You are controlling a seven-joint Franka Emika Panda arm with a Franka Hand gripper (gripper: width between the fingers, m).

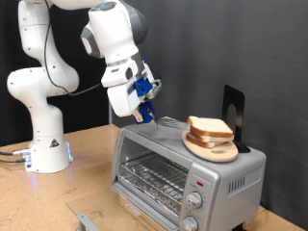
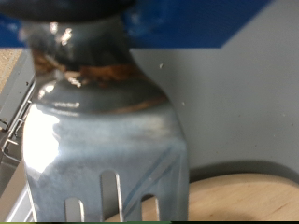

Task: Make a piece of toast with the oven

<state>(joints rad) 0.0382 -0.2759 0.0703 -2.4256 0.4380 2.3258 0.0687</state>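
The oven sits on the table, long side running from the ext. view's left to its right. Its glass door faces the bottom left of that view and is open, folded down, w/ the wire rack seen inside. 2 round knobs sit at the front on the right end, one over the other, w/ a small red mark above.

On top of the oven is 1 round wooden plate. 2 bread slices lie flat on it, stacked. The top one is the piece of toast, pale w/ a brown crust.

The gripper hangs over the oven's top, left end, near the plate but not touching it. It seems to hold a dark spatula: the wrist view shows 1 shiny slotted blade w/ the plate edge beyond it. The ext. view is too small to be sure. Fingers: can't tell if open or closed.

1 black stand is upright just behind the plate.
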